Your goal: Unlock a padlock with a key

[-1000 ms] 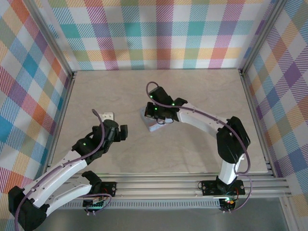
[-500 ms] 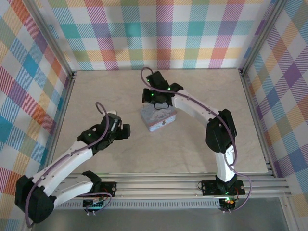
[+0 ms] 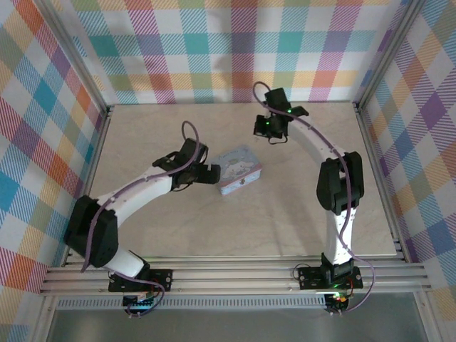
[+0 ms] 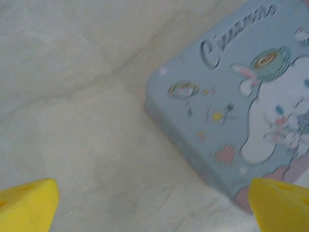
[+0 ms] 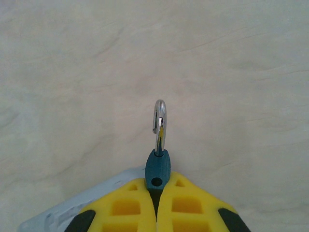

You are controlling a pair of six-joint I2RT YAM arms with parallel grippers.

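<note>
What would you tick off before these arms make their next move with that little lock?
1. Grip on the padlock: ok, the right end effector is shut on its teal body.
2. The shackle, locked or released: cannot tell, seen edge-on.
3. The left end effector open: ok, jaws spread wide.
4. Its clearance from the tin: cannot tell; it hovers at the tin's corner.
5. The tin's lid on: ok, it looks closed.
6. Where the key is: cannot tell.
</note>
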